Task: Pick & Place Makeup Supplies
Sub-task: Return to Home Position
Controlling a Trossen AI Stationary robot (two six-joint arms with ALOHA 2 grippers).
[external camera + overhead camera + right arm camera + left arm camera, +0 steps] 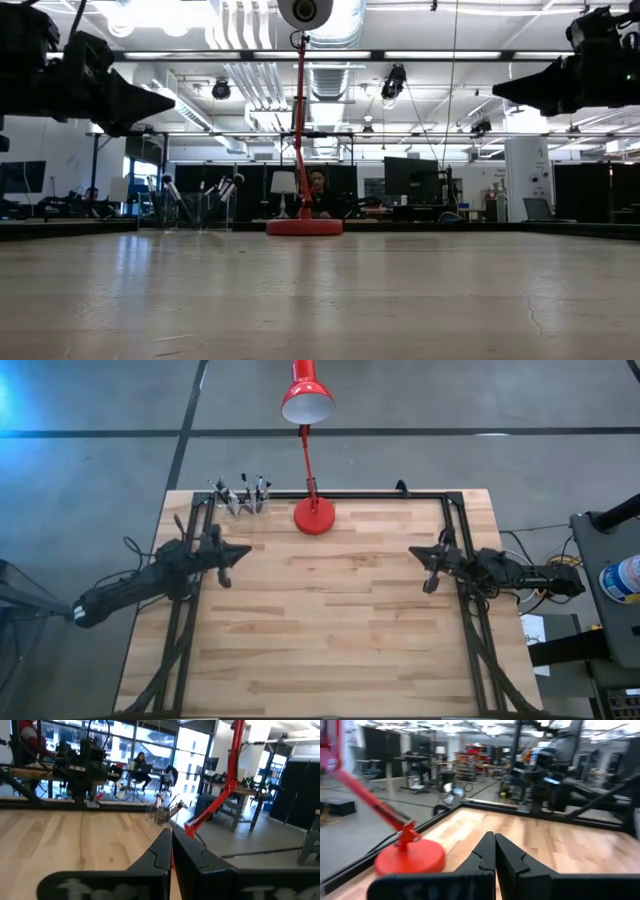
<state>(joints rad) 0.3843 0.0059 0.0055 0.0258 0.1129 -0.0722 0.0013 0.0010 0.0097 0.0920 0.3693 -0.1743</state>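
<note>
Overhead, shows the table [330,650] with one dark arm reaching in across each side edge. Places the left hand [240,552] over the left part of the wood, pointing inward, and the right hand [418,552] over the right part, pointing back toward it, the two well apart. Reveals in the left wrist view the left hand [494,837] with its two dark fingers [482,857] pressed together, tip to tip, clamped on nothing. Reveals the same in the right wrist view: right hand [170,832] drawn together and empty. Puts both hands high above the tabletop in the low view, the left hand [150,100] at the upper left and the right hand [515,92] at the upper right, neither touching anything. Finds the makeup brushes [243,490] standing upright and slightly splayed in the transparent organizer [248,507], at the far left corner of the table, just beside the black frame rail [370,494] and on the left arm's side. Sets the red desk lamp [314,515] near the organizer, along the same far edge toward the middle, round base flat on the wood and shade leaning out past the table. Catches the brushes again past the right hand's tips in the right wrist view, bristle ends up. Includes a person [318,188] seated in the room beyond the lamp.
</note>
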